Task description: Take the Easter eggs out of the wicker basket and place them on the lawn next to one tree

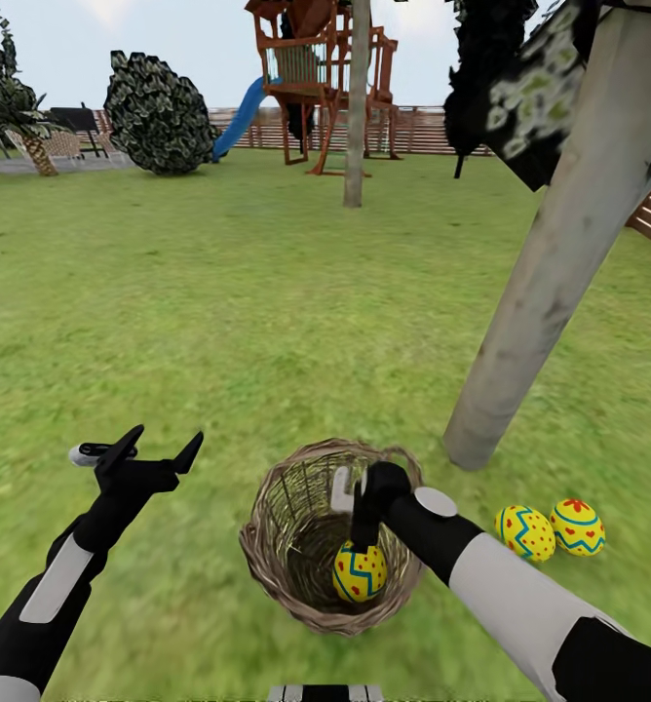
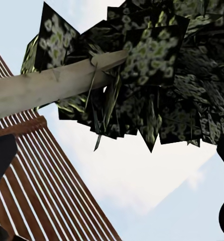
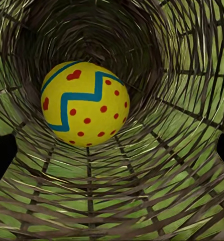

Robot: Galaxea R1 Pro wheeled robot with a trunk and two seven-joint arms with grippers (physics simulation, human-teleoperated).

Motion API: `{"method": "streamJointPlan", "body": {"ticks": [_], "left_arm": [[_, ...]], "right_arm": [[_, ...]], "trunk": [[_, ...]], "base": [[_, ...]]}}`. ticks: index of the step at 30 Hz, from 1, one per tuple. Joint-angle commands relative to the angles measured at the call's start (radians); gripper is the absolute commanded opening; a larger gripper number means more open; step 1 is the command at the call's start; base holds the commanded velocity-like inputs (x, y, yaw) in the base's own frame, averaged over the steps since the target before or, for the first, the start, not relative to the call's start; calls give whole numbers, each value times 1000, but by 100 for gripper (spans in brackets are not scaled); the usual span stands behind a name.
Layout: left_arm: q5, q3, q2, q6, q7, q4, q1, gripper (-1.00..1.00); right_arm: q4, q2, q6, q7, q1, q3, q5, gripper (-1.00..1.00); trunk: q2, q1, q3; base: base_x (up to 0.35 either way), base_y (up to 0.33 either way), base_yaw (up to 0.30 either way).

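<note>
One Easter egg sits at the bottom of the wicker basket on the lawn, and the right end effector is reaching down into the basket just above it. In the right wrist view the egg lies ahead between the dark fingertips at the frame edges, so the fingers look spread and aren't holding anything. The other two eggs lie touching each other on the grass, right by the base of the pale-grey tree trunk. The left end effector hovers over the grass left of the basket, fingers wide apart and empty.
</note>
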Motion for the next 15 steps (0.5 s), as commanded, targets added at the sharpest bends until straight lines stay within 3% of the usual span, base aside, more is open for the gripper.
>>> {"method": "streamJointPlan", "body": {"ticks": [1, 5, 15], "left_arm": [[4, -1, 0, 8, 0, 0, 0, 100], [4, -1, 0, 8, 0, 0, 0, 100], [5, -1, -1, 8, 0, 0, 0, 100]], "right_arm": [[-1, 1, -11, 7, -1, 2, 36, 100], [2, 4, -36, 7, -1, 3, 79, 100], [6, 6, -68, 7, -1, 6, 85, 100]], "trunk": [[-1, 0, -5], [-1, 1, -9], [-3, 4, -36]], "base": [[0, 0, 0], [0, 0, 0], [0, 0, 0]]}}
